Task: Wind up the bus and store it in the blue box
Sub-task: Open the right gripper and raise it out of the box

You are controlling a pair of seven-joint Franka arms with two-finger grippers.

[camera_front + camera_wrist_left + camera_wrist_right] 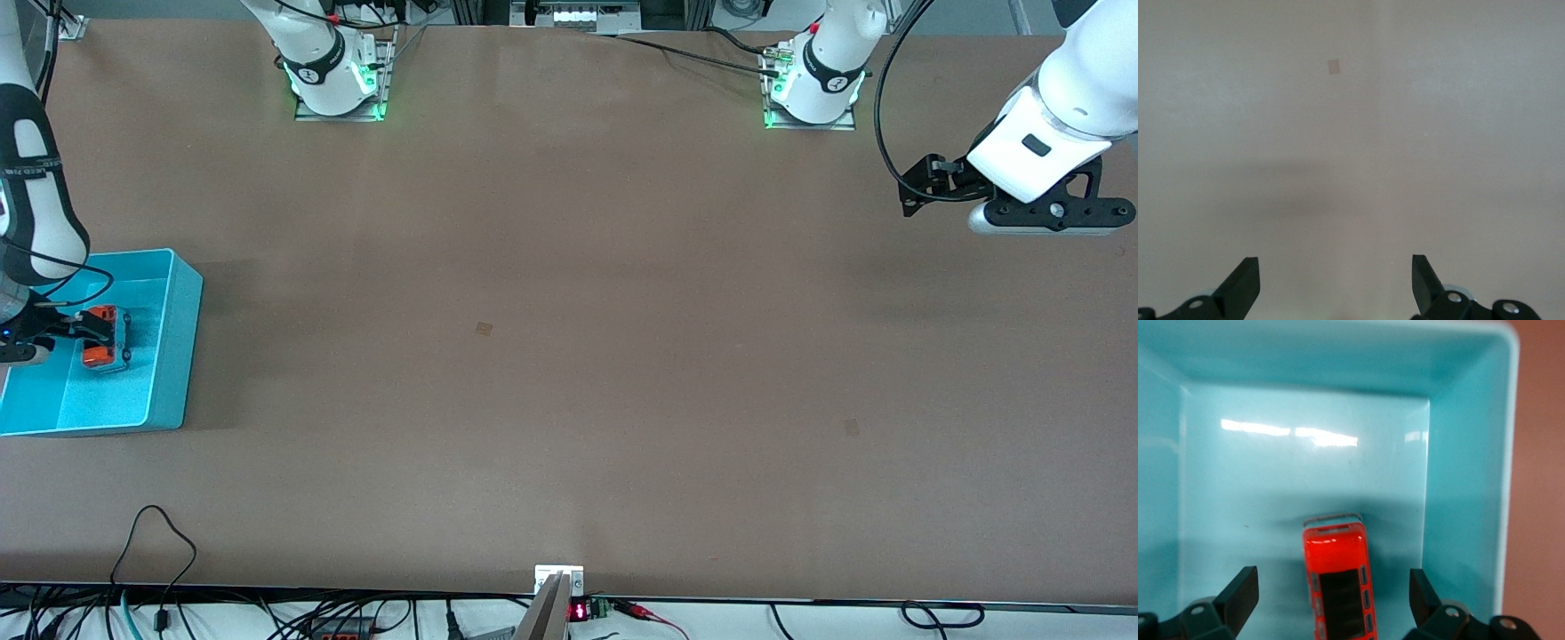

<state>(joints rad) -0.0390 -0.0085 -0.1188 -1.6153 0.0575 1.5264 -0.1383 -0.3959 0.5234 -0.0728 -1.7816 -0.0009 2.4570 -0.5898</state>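
Observation:
The orange-red bus (106, 338) with dark roof panels lies on the floor of the blue box (180, 338) at the right arm's end of the table. In the right wrist view the bus (1338, 583) sits between my right gripper's spread fingers (1238, 597), apart from both. My right gripper (84, 331) is open over the bus inside the box (1465, 480). My left gripper (1335, 283) is open and empty, up over bare table at the left arm's end; the left arm (1040, 169) waits there.
Brown table top (569, 338) spreads between the arms. A small square mark (484, 329) lies near its middle. Cables and a clamp (558, 596) run along the edge nearest the front camera.

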